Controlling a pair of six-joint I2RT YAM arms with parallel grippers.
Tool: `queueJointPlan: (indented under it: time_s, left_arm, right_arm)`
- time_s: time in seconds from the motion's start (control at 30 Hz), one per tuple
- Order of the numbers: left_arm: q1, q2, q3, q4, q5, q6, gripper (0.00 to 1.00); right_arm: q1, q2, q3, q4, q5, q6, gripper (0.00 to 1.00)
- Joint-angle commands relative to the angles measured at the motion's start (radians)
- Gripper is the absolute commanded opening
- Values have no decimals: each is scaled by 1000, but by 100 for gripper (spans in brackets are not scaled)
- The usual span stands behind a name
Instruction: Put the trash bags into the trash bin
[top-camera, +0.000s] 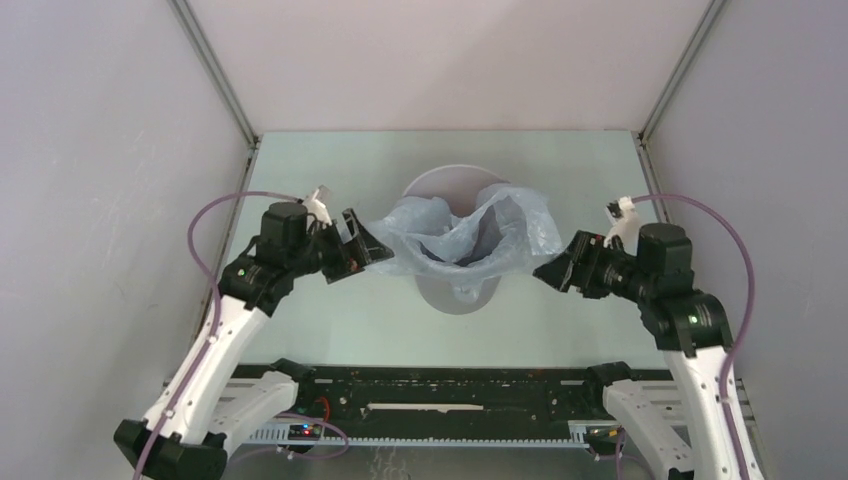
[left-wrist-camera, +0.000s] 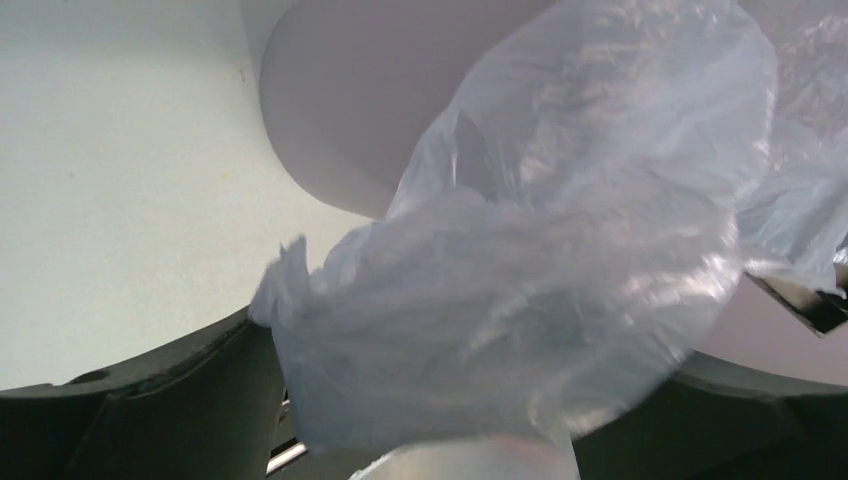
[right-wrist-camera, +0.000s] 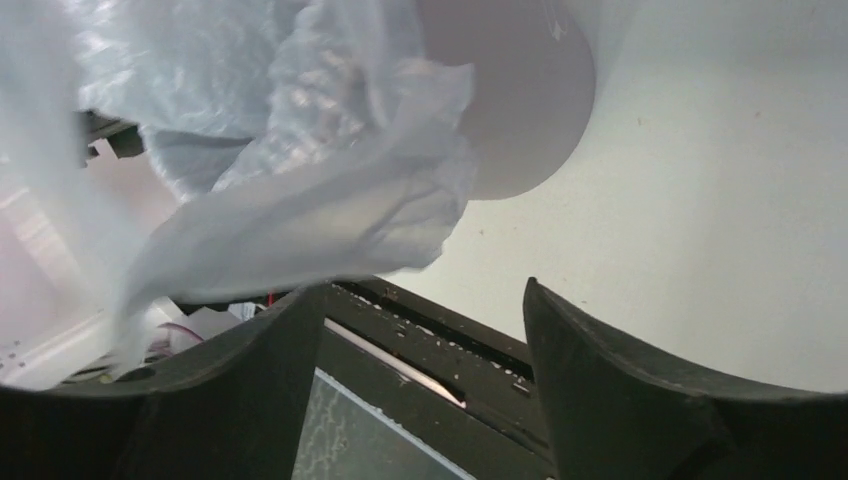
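Pale blue-grey plastic film, thin and crinkled, is lying spread over the mouth of the trash bin (top-camera: 455, 296): this is the trash bag (top-camera: 420, 228), and its long axis is running left to right across the rim, from one arm toward the other. Its opening is gaping upward as a dark hollow near the middle. One loose fold is hanging down the near wall of the bin, which is standing upright at the centre of the table (top-camera: 330, 320). The left gripper (top-camera: 362, 246) is standing open at the bag's left corner. In the left wrist view the film (left-wrist-camera: 520, 280) is bunching up between the dark fingers (left-wrist-camera: 150, 420) and hiding their tips, with the grey bin wall (left-wrist-camera: 340, 110) behind it. The right gripper (top-camera: 553, 270) is hovering just beside the bag's right end with its jaws spread and nothing between them. In the right wrist view the two fingers (right-wrist-camera: 620, 400) are standing well apart, framing bare table (right-wrist-camera: 720, 200) and the black rail (right-wrist-camera: 430, 340) at the arms' base. There the bag's ragged edge (right-wrist-camera: 300, 210) is hanging above the left-hand finger, and whether it is touching that finger cannot be told.
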Motion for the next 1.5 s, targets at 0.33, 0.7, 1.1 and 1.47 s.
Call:
queueJointPlan:
  time_s: [0.33, 0.7, 1.1, 1.47]
  left_arm:
    - [9, -270, 176, -154, -242, 176, 100]
    - [17, -113, 368, -37, -215, 280, 100]
    - [21, 32, 317, 87, 195, 582, 100]
    - [-11, 100, 282, 53, 220, 885, 100]
  right_arm:
    - [-3, -128, 330, -145, 128, -309, 93]
    - [32, 97, 541, -17, 83, -498, 95]
    - [285, 333, 645, -20, 227, -732, 91]
    - [362, 476, 656, 22, 222, -971, 90]
